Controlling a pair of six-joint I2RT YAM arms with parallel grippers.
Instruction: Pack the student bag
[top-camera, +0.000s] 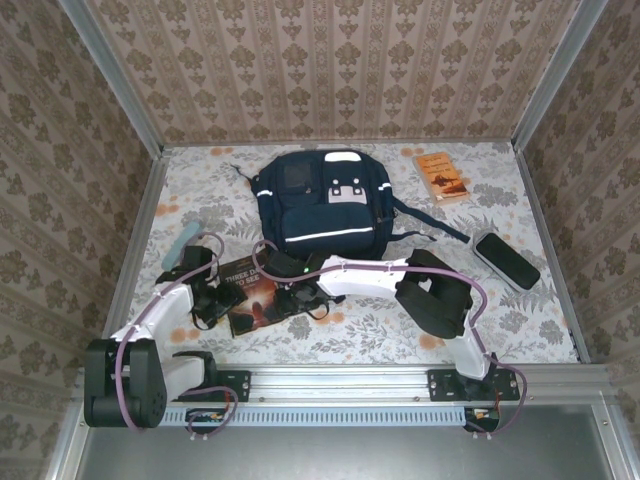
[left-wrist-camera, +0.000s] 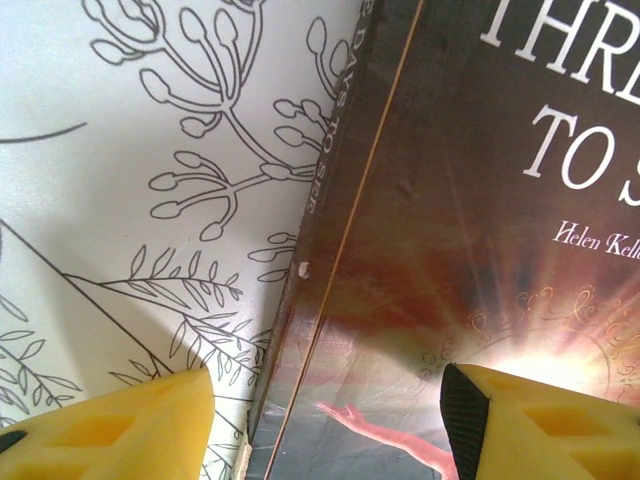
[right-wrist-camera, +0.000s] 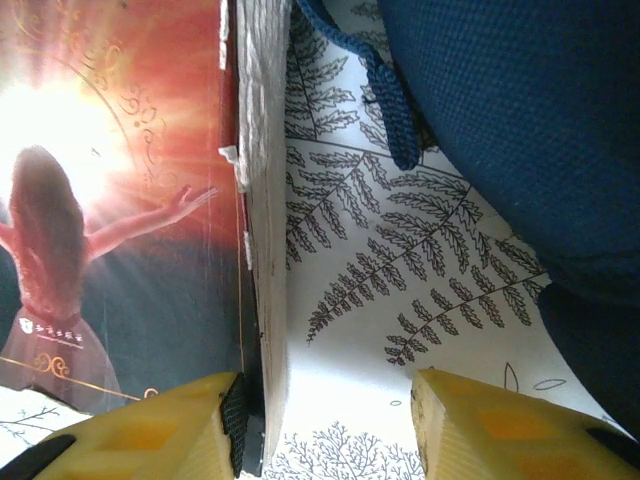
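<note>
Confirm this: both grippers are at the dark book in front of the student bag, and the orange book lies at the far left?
Not quite. The top external view shows the orange book at the far right, not the left. The rest stands: the left gripper and right gripper are at the dark book in front of the student bag.

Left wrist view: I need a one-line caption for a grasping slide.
Left gripper open astride the spine edge of the Helen Keller book lying on the leaf-print tablecloth.
</note>
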